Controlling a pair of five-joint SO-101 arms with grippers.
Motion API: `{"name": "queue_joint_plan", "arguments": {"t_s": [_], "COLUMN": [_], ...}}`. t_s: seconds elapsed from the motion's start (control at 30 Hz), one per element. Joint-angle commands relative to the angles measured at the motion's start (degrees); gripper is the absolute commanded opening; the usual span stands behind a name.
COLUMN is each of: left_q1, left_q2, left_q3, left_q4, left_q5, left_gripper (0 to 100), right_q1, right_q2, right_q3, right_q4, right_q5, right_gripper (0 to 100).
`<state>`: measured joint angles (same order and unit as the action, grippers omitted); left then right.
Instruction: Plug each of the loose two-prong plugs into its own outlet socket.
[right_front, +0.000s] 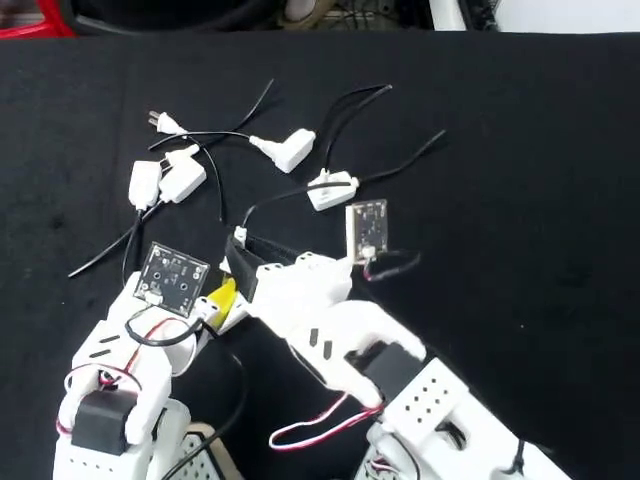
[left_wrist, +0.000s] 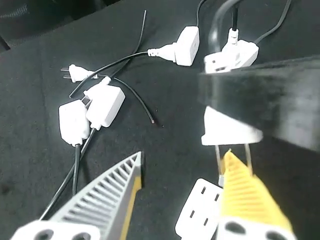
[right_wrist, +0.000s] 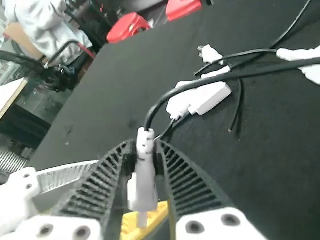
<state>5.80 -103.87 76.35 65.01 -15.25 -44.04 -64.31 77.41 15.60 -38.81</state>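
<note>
High view overview: black table (right_front: 520, 150) strewn with white plugs, sockets and black cords, both arms reaching in from the near edge with tips close together.
Right arm: right gripper (right_wrist: 144, 148) pinched tight on the held plug (right_wrist: 141, 182), prongs aimed down.
Held plug position: lifted off the table, well above the open socket (left_wrist: 197, 210), prongs near the left gripper's yellow finger and not yet seated, as far as visible.
Left arm: left gripper (left_wrist: 182, 157) spread wide and clamping nothing, its yellow finger (left_wrist: 245, 200) by the held plug's prongs, grey one well apart.
Apparently done: far pair (right_front: 285, 148), centre pair (right_front: 332, 188) and left pair (right_front: 182, 172), each seemingly a plug seated in its socket.
In hand: lining up the held plug over the open socket, probably the step under way.
Left to do: pushing that plug home, then picking up the loose plug (right_front: 162, 123) lying prongs-out at the far left.
Likely partner for it: spare socket (right_front: 145, 184) just beside the left pair, seemingly unfilled.
Rough progress: past halfway, judging by three of five pairings joined.
</note>
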Motion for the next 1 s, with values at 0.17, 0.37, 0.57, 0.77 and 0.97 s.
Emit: {"name": "queue_joint_plan", "arguments": {"t_s": [0.17, 0.37, 0.57, 0.77, 0.97], "left_q1": [-2.24, -2.24, -2.59, -5.23, -4.88], "left_q2": [-0.53, -0.53, -0.53, -0.62, -0.62], "left_q3": [0.40, 0.92, 0.66, 0.31, 0.31], "left_q4": [-5.01, -5.01, -5.01, -5.01, -4.66], "left_q5": [0.35, 0.35, 0.35, 0.62, 0.62], "left_gripper": [25, 25, 25, 25, 25], "right_q1": [-5.45, -8.79, -8.88, -8.70, -8.44], "right_q2": [0.57, 0.92, 1.01, 1.01, 1.10], "right_q3": [-9.36, -9.10, -9.54, -9.45, -9.45], "right_q4": [18.55, 18.64, 22.07, 24.26, 24.18], "right_q5": [0.26, 3.43, 6.59, 10.37, 11.60], "right_gripper": [1.1, 1.1, 1.1, 1.1, 1.1]}}
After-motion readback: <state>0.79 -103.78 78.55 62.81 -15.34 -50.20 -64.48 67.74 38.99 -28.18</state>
